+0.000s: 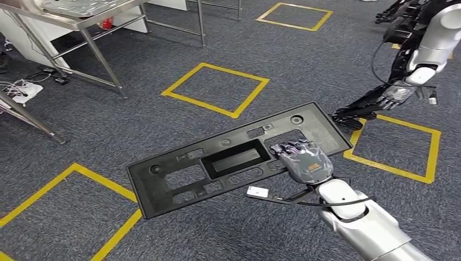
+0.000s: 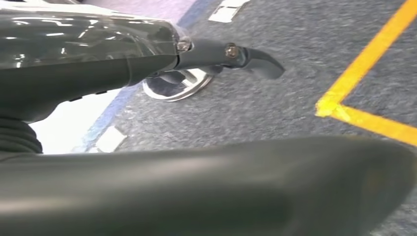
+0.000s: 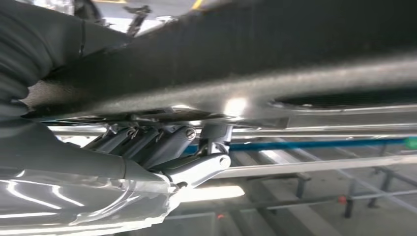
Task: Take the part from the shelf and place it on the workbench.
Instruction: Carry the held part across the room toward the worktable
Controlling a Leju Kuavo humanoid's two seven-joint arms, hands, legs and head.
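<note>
- Right now, the right hand (image 1: 304, 161) holds a long, flat, black plastic panel with many cut-out holes (image 1: 217, 163) up over the grey carpet floor (image 1: 163, 114).
- The fingers (image 1: 291, 149) lie on top of the panel, close to its far right end, and they curl over it. In the right wrist view the dark thumb presses up against the panel's underside (image 3: 275, 54). So I judge the panel is pinched from both sides.
- Most of the panel sticks out to the left of the fingers. Its long way runs from near left to far right, a bit slanted.
- The left hand (image 2: 255, 61) hangs over the carpet, with nothing in it. One dark finger points out straight, but I cannot tell how the other fingers sit.
- The right hand is the one on the panel, so it has to do the carrying.
- A grey metal table with thin legs (image 1: 81, 27) stands far away to the upper left of the fingers. It may be the workbench, but I cannot be sure.
- Yellow tape squares (image 1: 215, 89) mark the floor under and around the panel.
- Another robot's silver and black arm (image 1: 413, 70) hangs just past the panel's far right end, near the fingers.
- The panel is off the shelf but not yet on the workbench.
- The long free end could tip down, since only one end is held.
</note>
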